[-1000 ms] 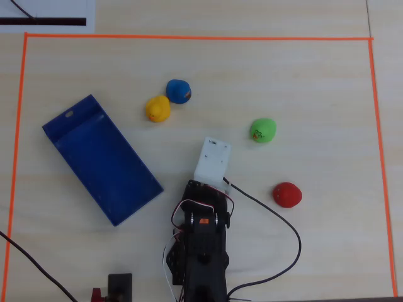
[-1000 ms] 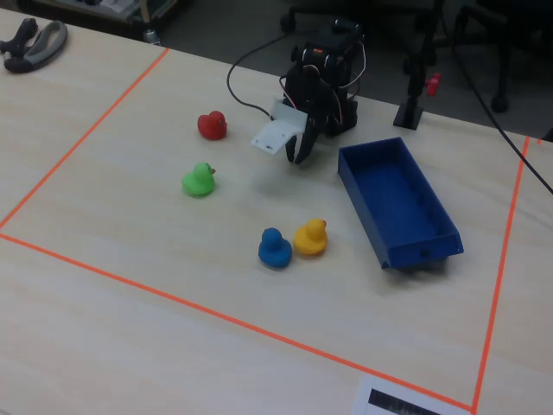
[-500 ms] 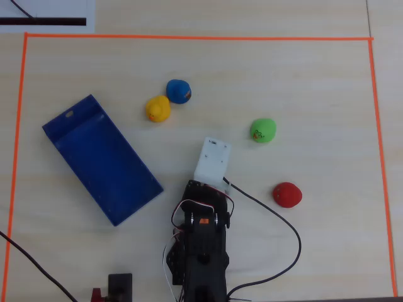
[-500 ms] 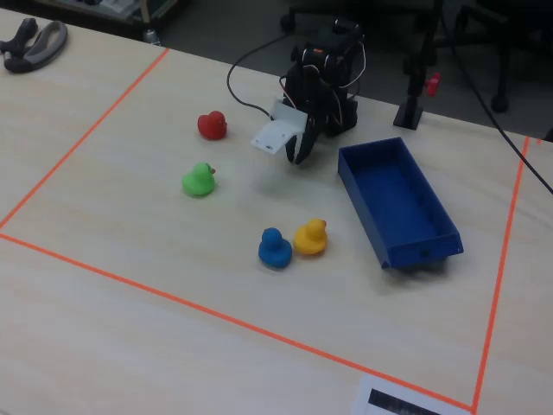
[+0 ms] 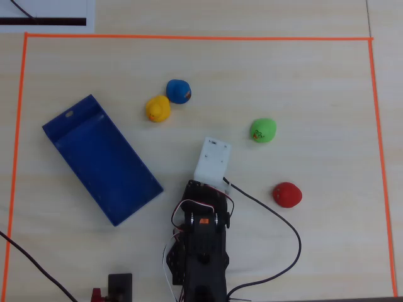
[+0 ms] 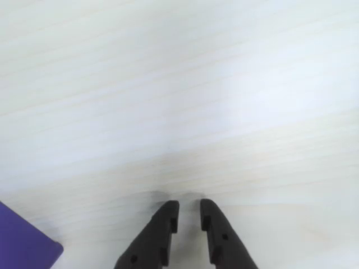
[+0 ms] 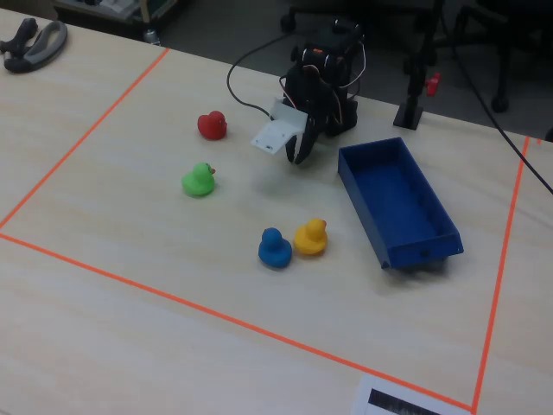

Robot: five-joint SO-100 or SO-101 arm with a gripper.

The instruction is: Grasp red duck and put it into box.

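The red duck (image 5: 288, 194) sits on the table to the right of the arm in the overhead view, and left of centre in the fixed view (image 7: 212, 125). The box (image 5: 101, 157) is an empty dark-blue tray lying to the left of the arm; it also shows in the fixed view (image 7: 397, 203), and one corner shows in the wrist view (image 6: 25, 244). My gripper (image 6: 189, 210) points down at bare table between box and duck, its jaws a narrow gap apart with nothing between them. In the fixed view the gripper (image 7: 299, 156) hangs just above the table.
A green duck (image 5: 263, 130) sits above the red one in the overhead view. A yellow duck (image 5: 157, 108) and a blue duck (image 5: 179, 91) sit together beyond the box. Orange tape (image 5: 189, 37) frames the work area. A black cable (image 5: 277, 220) loops near the red duck.
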